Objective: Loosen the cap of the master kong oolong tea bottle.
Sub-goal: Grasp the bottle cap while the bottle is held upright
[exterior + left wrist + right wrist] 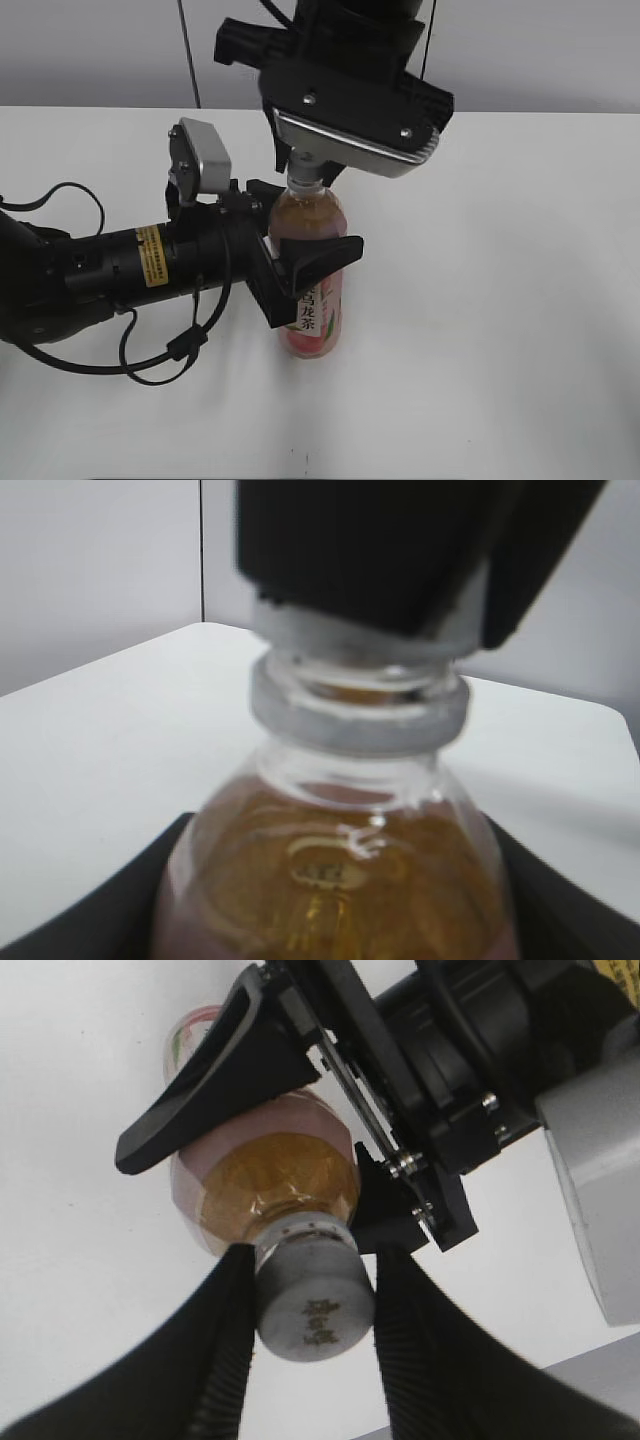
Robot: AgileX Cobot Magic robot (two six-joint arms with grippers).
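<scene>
Roughly centre of the white table [520,300] stands the master kong oolong tea bottle [312,300], upright, amber tea, pink label with a white strip of black characters. Left arm [100,270] comes in flat from 9 o'clock; left gripper [305,255] has its jaws partly open and clamped on the bottle's upper body, one finger [325,258] across the front at 3 o'clock of the wrist, the other behind. Left wrist view: bottle shoulder [340,880] fills the frame between both dark fingers, neck ring [355,705] sharp enough, top blurred. Cap [312,1305] sits at 12 o'clock of the bottle, white, ribbed, dark logo on top. Right gripper [312,1310] comes down from 12 o'clock, jaws narrowed onto the cap, one finger [235,1330] touching at 9 o'clock and the other at 3 o'clock in the right wrist view. Exterior view: cap mostly hidden under the right gripper's silver housing [355,135].
</scene>
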